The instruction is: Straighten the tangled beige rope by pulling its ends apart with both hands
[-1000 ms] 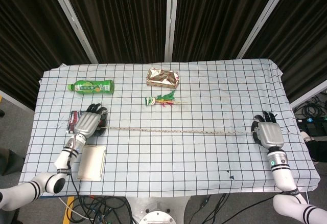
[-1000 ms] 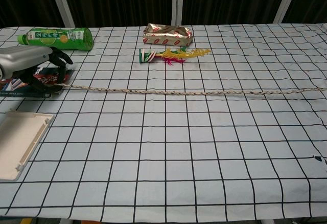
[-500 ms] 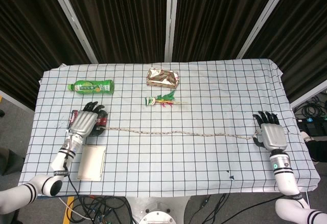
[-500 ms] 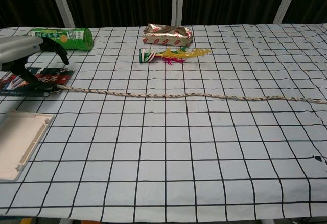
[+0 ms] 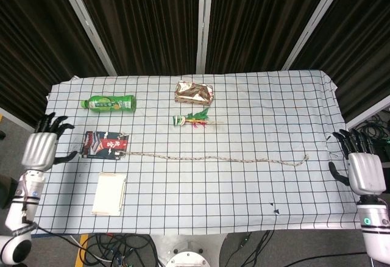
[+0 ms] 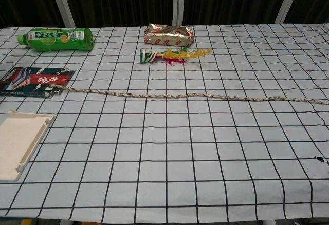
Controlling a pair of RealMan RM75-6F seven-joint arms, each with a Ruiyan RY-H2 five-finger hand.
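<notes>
Green bottle (image 5: 110, 103), foil packet (image 5: 194, 92), tray (image 6: 18, 143)

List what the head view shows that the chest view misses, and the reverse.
Only the head view shows the left hand and right hand, both off the table's sides with fingers spread and holding nothing, plus the rope's right end. Only the chest view shows nothing extra, just closer detail of the rope's braid. Both share the beige rope lying nearly straight, the green bottle, gold packet, dark packet, white tray and checked tablecloth.

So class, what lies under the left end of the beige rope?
The rope has its left end on a dark snack packet, which lies on the checked tablecloth. Anything beneath the packet is hidden.
</notes>
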